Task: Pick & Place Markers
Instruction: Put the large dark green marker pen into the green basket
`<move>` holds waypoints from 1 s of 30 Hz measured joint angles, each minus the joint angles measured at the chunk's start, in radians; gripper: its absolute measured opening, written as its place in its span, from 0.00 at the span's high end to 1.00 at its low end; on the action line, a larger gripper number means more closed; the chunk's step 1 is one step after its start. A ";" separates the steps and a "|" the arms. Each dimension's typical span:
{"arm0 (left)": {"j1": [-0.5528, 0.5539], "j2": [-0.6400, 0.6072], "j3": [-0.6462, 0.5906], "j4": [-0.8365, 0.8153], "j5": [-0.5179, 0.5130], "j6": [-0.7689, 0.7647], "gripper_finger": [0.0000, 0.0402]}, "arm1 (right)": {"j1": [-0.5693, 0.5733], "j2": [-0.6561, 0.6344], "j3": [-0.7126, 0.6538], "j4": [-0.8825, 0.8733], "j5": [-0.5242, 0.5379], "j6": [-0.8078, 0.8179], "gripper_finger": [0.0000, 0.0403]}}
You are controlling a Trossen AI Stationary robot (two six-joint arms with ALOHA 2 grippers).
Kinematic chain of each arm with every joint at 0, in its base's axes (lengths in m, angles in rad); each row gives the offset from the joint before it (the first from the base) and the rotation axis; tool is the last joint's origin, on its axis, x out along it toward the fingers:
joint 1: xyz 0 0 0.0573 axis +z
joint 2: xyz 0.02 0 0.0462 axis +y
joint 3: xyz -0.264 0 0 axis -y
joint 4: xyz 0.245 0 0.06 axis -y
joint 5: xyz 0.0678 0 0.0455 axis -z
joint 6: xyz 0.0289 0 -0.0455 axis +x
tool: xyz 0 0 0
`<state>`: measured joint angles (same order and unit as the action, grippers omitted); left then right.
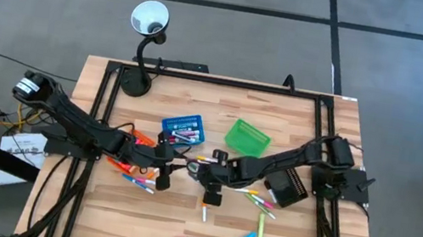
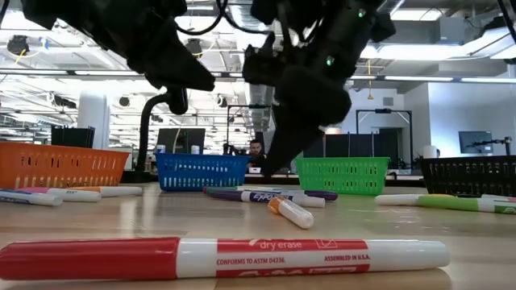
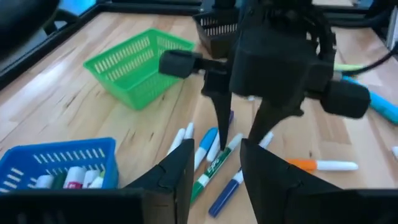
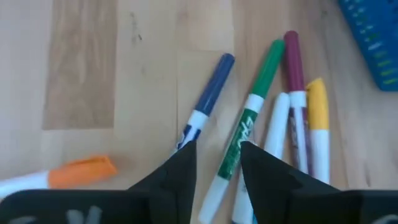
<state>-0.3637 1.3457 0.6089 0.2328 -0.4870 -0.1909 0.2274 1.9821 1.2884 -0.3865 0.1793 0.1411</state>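
Note:
A cluster of markers (image 1: 194, 160) lies flat at mid-table. In the right wrist view it shows a green-capped marker (image 4: 252, 102), a blue-capped one (image 4: 210, 96), a maroon one (image 4: 292, 62) and a yellow one (image 4: 317, 106). My right gripper (image 4: 216, 149) points down over the cluster, open. Its fingers (image 3: 222, 127) stand on either side of the green-capped marker (image 3: 219, 163), and no touch shows. My left gripper (image 3: 217, 148) is open just left of the cluster (image 1: 161, 172), facing the right gripper. More markers lie scattered toward the near edge, among them a red-capped one (image 2: 218, 258).
A blue basket (image 1: 183, 128) holding a few markers and a green basket (image 1: 246, 136) sit beyond the cluster. A black basket (image 1: 286, 187) lies by the right arm, and an orange basket (image 2: 52, 165) is mostly hidden under the left arm. A lamp (image 1: 149, 20) stands at the far edge.

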 joint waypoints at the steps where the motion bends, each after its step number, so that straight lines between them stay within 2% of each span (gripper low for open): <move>1: 0.000 0.000 -0.001 -0.008 0.001 0.000 0.69 | 0.002 0.006 -0.001 -0.001 0.002 0.001 0.70; 10: 0.000 0.005 -0.001 -0.008 0.005 0.000 0.69 | -0.016 0.037 0.000 0.041 0.042 -0.024 0.71; 16: 0.000 0.005 -0.001 -0.008 0.006 0.000 0.69 | -0.057 0.035 0.000 0.074 -0.019 -0.027 0.73; 22: 0.000 0.005 -0.001 -0.008 0.006 0.000 0.69 | -0.065 0.089 0.003 0.125 -0.055 -0.038 0.73; 30: 0.000 0.006 -0.001 -0.016 0.006 0.000 0.69 | -0.071 0.137 0.005 0.141 -0.049 -0.045 0.74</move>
<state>-0.3637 1.3514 0.6083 0.2166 -0.4812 -0.1909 0.1564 2.1192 1.2938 -0.2455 0.1304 0.0959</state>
